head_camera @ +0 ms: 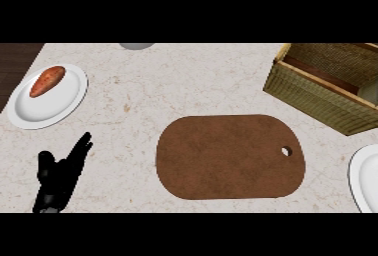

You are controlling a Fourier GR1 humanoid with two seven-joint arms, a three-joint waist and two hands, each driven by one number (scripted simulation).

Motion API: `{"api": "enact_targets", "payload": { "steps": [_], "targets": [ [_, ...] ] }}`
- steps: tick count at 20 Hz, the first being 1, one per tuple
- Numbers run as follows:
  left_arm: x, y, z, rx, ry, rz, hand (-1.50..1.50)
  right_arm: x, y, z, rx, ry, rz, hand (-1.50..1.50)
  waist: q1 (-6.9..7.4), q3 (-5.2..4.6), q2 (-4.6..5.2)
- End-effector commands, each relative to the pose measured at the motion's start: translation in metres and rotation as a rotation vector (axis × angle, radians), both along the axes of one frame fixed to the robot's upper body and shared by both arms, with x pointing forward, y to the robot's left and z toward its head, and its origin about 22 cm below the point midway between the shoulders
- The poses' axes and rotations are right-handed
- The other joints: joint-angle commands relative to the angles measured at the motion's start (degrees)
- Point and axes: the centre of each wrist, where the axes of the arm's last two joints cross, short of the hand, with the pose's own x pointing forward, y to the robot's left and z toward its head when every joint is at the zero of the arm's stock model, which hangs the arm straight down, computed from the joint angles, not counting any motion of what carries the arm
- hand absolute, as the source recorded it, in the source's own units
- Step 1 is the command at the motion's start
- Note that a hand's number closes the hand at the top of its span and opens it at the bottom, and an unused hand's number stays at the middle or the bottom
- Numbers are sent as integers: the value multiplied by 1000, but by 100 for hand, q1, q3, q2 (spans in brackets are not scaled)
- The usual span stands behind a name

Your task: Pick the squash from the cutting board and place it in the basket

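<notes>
Head view. Left hand (pixel 60 172) sits low left over the worktop (pixel 148 100), fingers (pixel 80 147) straight and pointing up-right, thumb splayed, holding nothing. Its wrist is cut off by the lower edge. Right hand is out of frame.

Cutting board (pixel 229 157), brown with a hole near its right edge, lies mid-frame on the worktop, with its top bare.

Basket (pixel 310 95), wicker, is at top right, well apart from the board's upper right corner, cropped by the top and right edges. Only part of its interior shows. A pale greenish sliver (pixel 371 92) at the right edge inside it could be the squash, but it's too cut off to confirm. Can't tell where the squash is otherwise.

White plate (pixel 29 112) at upper left holds an orange-red sweet potato (pixel 46 81), lying diagonally. A second white plate (pixel 365 177) is clipped by the right edge, with only its left rim showing. A grey round object (pixel 137 45) at top centre is mostly cut off and unidentifiable.
</notes>
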Motion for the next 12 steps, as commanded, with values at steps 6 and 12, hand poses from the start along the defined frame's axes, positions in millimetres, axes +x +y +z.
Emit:
{"api": "enact_targets", "payload": {
  "steps": [6,12],
  "targets": [
    [-14,0,-25,-20,131,18,0,5,-29,-58,64,-57,-23,150,-5,-70,39],
    [-5,8,-20,-1,133,56,0,1,-63,-80,-62,185,-158,150,-121,-76,14]
  ]
}}
